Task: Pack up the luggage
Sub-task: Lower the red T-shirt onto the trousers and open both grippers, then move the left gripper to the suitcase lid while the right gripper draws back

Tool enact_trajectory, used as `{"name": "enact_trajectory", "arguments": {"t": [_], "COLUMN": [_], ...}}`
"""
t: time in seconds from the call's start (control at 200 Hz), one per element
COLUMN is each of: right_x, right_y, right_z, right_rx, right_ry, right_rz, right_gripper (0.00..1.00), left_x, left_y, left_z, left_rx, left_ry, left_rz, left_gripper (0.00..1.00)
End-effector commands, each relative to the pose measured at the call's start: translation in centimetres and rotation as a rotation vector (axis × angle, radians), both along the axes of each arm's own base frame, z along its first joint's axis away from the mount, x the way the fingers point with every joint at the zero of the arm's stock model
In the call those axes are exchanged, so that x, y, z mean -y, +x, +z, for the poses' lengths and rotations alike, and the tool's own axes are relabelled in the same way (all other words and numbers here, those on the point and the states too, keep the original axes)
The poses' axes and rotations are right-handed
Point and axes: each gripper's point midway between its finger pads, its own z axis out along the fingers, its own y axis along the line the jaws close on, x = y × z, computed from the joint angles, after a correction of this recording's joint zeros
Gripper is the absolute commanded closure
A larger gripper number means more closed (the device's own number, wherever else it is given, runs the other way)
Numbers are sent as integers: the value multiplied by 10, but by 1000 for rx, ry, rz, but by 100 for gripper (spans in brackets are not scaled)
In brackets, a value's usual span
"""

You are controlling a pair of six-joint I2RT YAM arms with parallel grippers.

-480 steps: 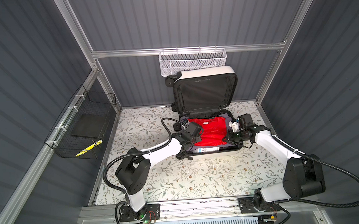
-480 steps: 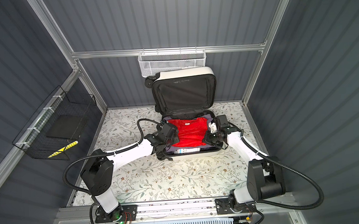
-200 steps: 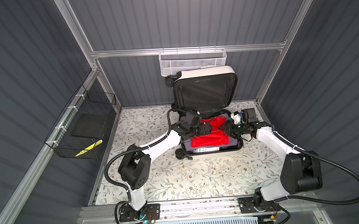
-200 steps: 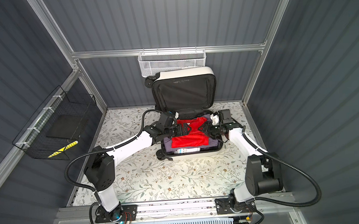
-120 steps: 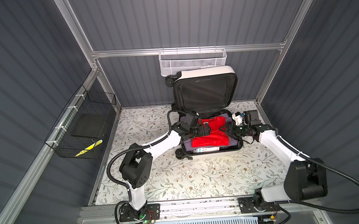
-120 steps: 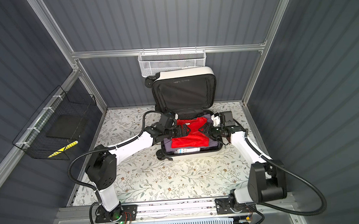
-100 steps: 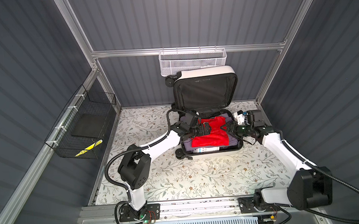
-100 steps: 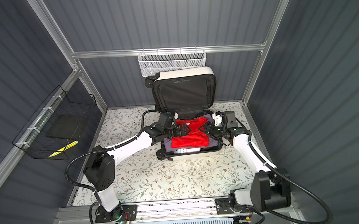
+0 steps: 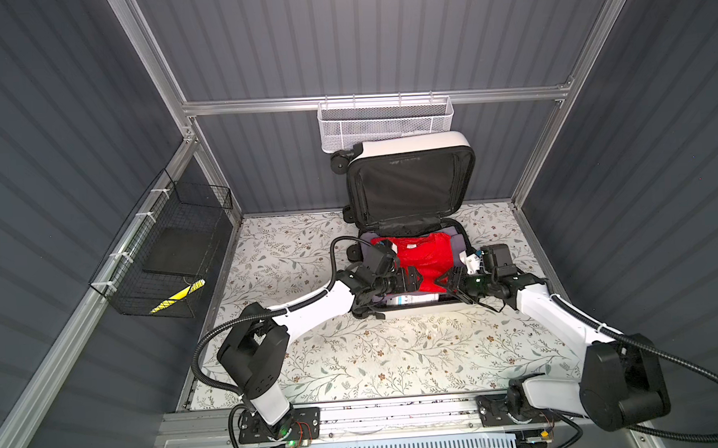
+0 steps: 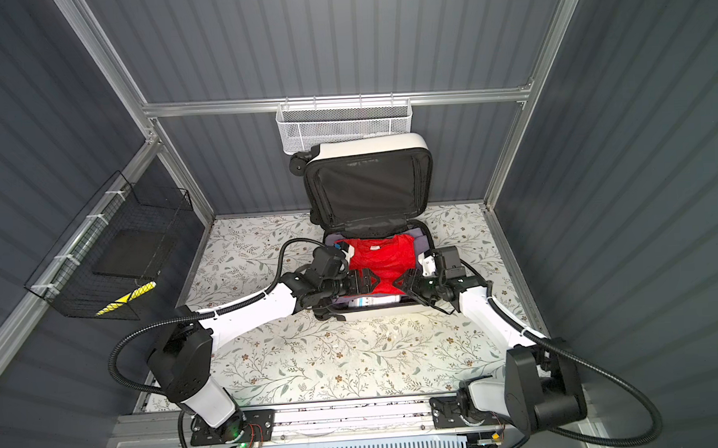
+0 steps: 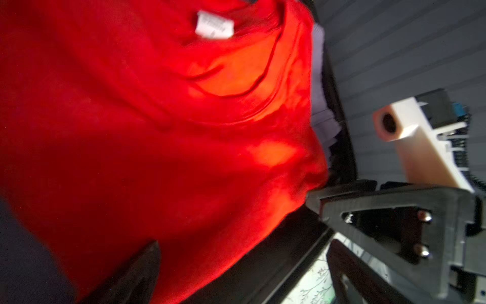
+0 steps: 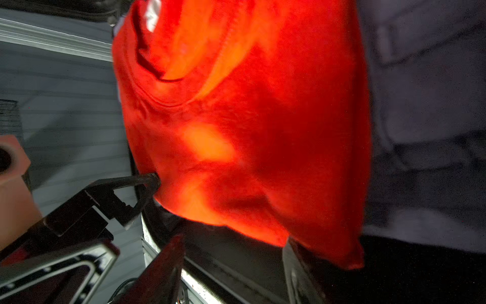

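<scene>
Both grippers have slid away from the hinge end of the case and now sit at the near edge of the red shirt point(image 9: 423, 255), facing each other across it. Wide open, that left gripper point(image 9: 417, 281), nothing in it, one finger point(image 12: 147, 181) just touching the shirt's side. Right gripper point(image 9: 449, 281) has its jaws partly apart at the opposite hem; a finger point(image 11: 368, 210) brushes the cloth, but I see no pinch on it.

And the luggage point(image 9: 408, 141) itself? It sits at the back of the floral tabletop point(image 9: 396, 356), with the lid propped upright below the white mesh basket point(image 9: 386, 124) and the lower half lying flat. That lower half is filling nicely, with the shirt lying on top of a grey garment point(image 9: 454, 239).

Looks like the loading is mostly done, since no loose items show on the tabletop. Still to come, by my reading: a last tuck of that shirt, then the lid down and fastened. It's wide open yet!
</scene>
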Motion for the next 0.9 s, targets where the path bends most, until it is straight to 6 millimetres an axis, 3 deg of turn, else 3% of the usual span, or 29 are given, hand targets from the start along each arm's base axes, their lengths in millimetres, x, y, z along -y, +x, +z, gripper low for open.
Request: {"name": "enact_trajectory", "arguments": {"t": [0.0,0.1,0.23,0.46,0.515,0.535,0.67,0.755,0.78,0.895], "right_x": [3,3,3,3,5,5,6,5,5,0], "right_y": [1,0,3,-4,-12,-17,-37,-51,-55,-75], "right_z": [-4,2,22,65,61,69,63,52,49,27], "right_rx": [17,31,66,161,135,162,156,142,138,105], "right_ry": [-12,-10,-15,-7,-11,-4,10,11,11,3], "right_rz": [-12,-14,-2,13,15,14,12,15,17,26], "right_gripper": [38,37,37,37,37,37,37,37,37,37], "left_x": [-13,-17,-16,-27,-35,-37,-65,-87,-93,-122], "left_y": [-4,-8,-4,10,14,16,34,51,58,81], "left_z": [-7,-3,17,84,101,108,149,161,179,196], "left_rx": [-8,-2,42,224,277,298,416,438,455,466], "left_ry": [11,4,5,34,60,67,139,147,120,122], "left_rz": [33,39,25,37,49,55,141,203,232,339], "left_gripper": [0,0,0,0,0,0,0,0,0,0]}}
